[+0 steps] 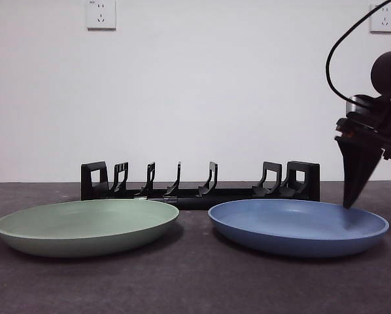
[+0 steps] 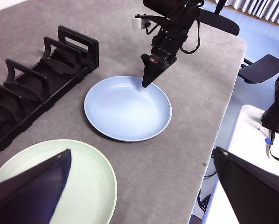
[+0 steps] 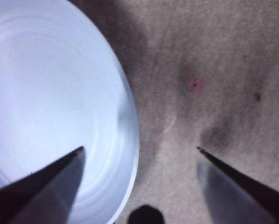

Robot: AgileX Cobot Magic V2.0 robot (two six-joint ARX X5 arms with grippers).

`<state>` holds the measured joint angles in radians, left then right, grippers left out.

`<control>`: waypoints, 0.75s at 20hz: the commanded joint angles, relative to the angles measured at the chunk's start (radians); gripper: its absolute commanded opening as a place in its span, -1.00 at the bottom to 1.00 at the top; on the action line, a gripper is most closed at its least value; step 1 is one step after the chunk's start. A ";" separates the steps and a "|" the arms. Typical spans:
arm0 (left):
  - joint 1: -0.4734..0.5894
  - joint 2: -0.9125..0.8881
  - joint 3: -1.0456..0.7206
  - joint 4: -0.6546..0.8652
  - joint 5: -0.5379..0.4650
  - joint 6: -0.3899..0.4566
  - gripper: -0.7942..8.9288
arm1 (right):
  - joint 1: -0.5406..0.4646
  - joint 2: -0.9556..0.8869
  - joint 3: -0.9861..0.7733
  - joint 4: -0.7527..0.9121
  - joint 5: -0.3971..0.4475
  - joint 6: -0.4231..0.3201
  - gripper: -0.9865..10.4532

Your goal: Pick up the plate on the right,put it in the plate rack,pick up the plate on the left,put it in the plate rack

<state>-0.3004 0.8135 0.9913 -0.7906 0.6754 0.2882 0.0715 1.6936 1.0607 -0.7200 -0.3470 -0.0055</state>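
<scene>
Right gripper [image 1: 350, 204] down at the blue plate [image 1: 299, 226], 3 o'clock rim, jaws spread wide and straddling the edge, one tip over the dish, one over the grey table [image 1: 195, 281]. Left gripper [image 2: 144, 163] hanging released above the green plate [image 1: 86, 226]. Plate rack [image 1: 200, 181] sitting empty at 12 o'clock, just behind both plates.

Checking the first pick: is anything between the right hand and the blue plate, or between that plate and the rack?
Nothing visible. The right hand straddles the blue plate rim, open. Only bare table lies between plate and plate rack, whose slots hold nothing.
</scene>
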 commanded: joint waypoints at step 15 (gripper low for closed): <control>-0.033 0.038 -0.002 0.026 0.002 0.014 0.52 | 0.033 0.061 0.002 0.035 0.007 0.004 -0.85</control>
<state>-0.3313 0.8509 0.9913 -0.7757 0.6731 0.2886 0.1013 1.7439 1.0611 -0.6888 -0.3431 -0.0040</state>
